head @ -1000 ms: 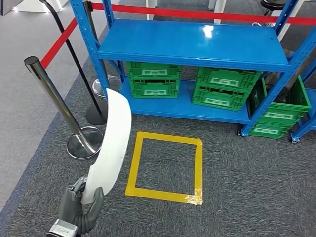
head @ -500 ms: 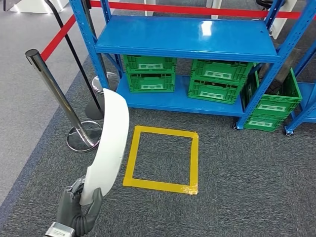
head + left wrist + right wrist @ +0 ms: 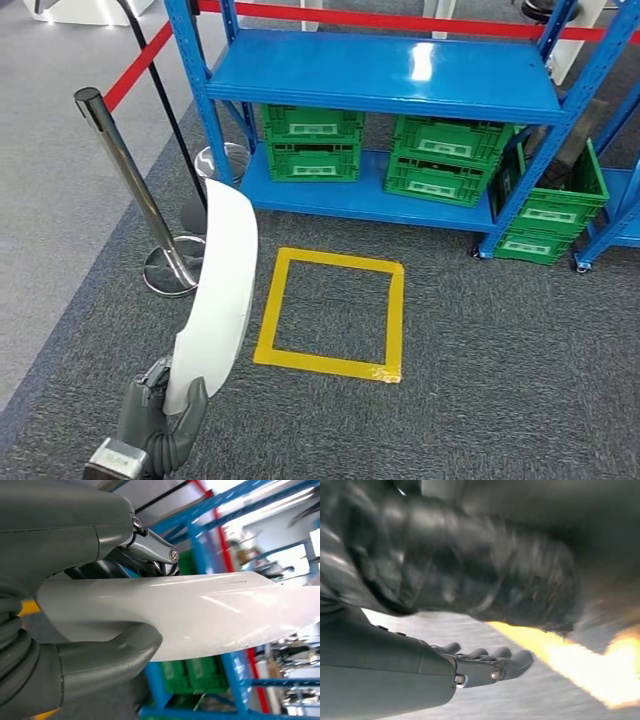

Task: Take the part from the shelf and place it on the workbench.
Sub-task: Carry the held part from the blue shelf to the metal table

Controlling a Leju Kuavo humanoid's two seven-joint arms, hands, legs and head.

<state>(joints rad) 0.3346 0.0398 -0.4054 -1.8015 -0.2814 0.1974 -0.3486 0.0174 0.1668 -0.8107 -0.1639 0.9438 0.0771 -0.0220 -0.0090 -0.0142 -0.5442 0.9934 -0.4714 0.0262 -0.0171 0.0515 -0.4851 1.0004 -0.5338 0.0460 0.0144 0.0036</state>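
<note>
Our left hand (image 3: 162,420) holds the white curved part (image 3: 219,295) by its lower end, with the thumb and fingers (image 3: 109,652) wrapped tight on both sides of it. The part stands up tall from the hand and bends over at the top, out in the air above the grey carpet (image 3: 490,380). It is off the blue shelf (image 3: 389,75) now, and we see no bench in these pictures, so we think the carry part of the job comes next. Our right hand (image 3: 486,662) hangs down low with its fingers straight and apart, and it holds nothing. What could go wrong? The part is long and we only hold 1 end, so it could tip or slip if we swing it fast. The silver post (image 3: 128,180) with the red rope (image 3: 136,68) stands near on the left side, and the tall top of the part could bump it when we turn. The yellow square (image 3: 332,315) on the floor is in front of us. The green crates (image 3: 313,145) on the low shelf have white labels, but the writing is too small for us to read.
</note>
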